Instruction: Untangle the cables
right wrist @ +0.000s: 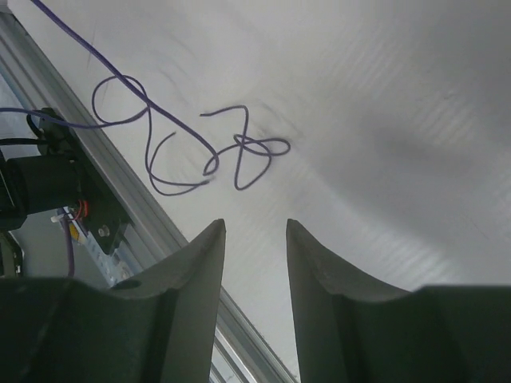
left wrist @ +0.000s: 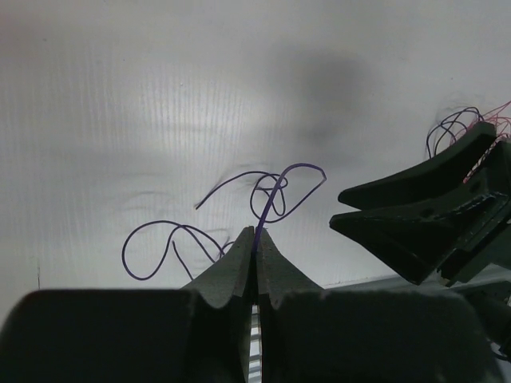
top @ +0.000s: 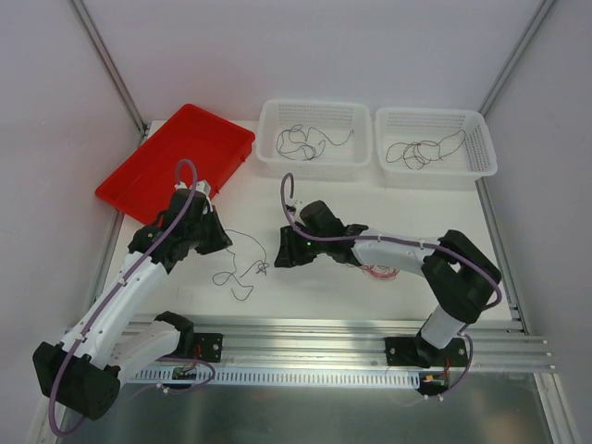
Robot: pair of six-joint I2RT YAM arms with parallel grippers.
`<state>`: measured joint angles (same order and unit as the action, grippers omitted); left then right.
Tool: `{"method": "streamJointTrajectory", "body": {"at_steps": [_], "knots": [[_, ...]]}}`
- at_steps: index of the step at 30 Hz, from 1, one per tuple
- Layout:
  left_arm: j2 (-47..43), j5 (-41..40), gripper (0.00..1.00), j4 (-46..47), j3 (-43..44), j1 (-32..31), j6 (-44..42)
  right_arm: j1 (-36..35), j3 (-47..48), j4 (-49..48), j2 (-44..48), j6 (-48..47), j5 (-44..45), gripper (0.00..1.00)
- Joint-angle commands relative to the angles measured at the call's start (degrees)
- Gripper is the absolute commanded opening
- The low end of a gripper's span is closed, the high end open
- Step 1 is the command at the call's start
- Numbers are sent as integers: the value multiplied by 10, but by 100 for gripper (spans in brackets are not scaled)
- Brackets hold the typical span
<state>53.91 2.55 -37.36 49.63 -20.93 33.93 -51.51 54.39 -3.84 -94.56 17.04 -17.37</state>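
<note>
A thin dark purple cable (top: 242,275) lies in loops on the white table between the two grippers. My left gripper (top: 225,242) is shut on it partway along; in the left wrist view the cable (left wrist: 275,191) rises from the closed fingertips (left wrist: 257,233) into a small knot of loops. My right gripper (top: 281,255) is open and empty, just right of the loops; in its wrist view the cable (right wrist: 239,148) lies ahead of the spread fingers (right wrist: 255,227). A red-pink bundle of cables (top: 379,271) lies under the right arm.
A red tray (top: 176,162) stands at the back left. Two white baskets (top: 314,166) (top: 476,157) at the back each hold dark thin cables. An aluminium rail (top: 324,333) runs along the near edge. The right gripper shows in the left wrist view (left wrist: 415,215).
</note>
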Motion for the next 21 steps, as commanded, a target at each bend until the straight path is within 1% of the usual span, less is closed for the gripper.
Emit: {"method": "streamJointTrajectory", "body": {"at_steps": [1,12,21], "knots": [[-16,11,0,-1,-9,1,10,-11,38,-89,-27,28,-46,40],[-27,16,0,-1,-14,1,8,-32,66,-90,-99,36,-38,40],[-32,25,0,-1,-16,1,12,-36,75,-89,-130,35,-20,36]]}}
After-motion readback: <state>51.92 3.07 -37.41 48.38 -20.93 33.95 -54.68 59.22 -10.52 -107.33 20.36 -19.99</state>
